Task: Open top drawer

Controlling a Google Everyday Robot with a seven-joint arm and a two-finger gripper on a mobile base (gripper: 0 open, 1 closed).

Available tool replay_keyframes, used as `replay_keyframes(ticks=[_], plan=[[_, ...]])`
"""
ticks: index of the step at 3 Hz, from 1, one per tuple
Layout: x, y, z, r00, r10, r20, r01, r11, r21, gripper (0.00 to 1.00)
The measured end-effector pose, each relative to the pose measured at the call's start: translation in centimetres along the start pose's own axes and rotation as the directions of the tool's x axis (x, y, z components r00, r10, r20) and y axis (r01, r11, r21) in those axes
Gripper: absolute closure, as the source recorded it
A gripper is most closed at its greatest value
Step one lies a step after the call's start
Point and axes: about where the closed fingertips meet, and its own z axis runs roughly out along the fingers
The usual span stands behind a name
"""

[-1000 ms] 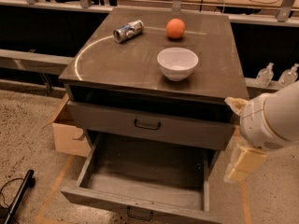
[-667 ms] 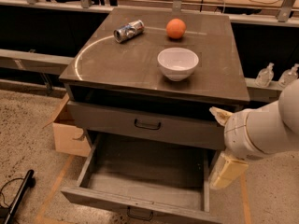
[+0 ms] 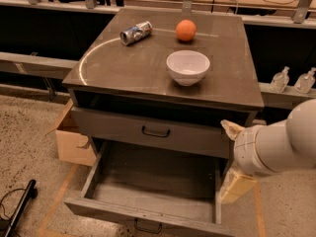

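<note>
Hovering at the right front corner of the cabinet (image 3: pixel 123 68), the gripper (image 3: pixel 234 155), its fingers spread wide open, has the top drawer (image 3: pixel 108 125) just under the cabinet's top, its wide front and centre handle (image 3: pixel 156 131) lying leftward.

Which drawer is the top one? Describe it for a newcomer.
Find the dark cabinet carrying a white bowl; the pincer hangs by its right side. The top drawer is the upper front with a small black handle, nearly closed, unlike the lower drawer pulled far out.
</note>
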Motion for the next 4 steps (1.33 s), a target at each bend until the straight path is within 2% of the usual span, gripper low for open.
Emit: replay_keyframes(ticks=[1, 2, 4], plan=[[0.6, -0.2, 3.1, 0.999, 0.000, 0.034, -0.001, 0.9998, 0.022, 0.00], [0.5, -0.6, 5.3, 0.998, -0.018, 0.065, 0.017, 0.9996, 0.021, 0.00], [-0.2, -2.6, 8.8, 0.993, -0.072, 0.090, 0.070, 0.9971, 0.029, 0.00]])
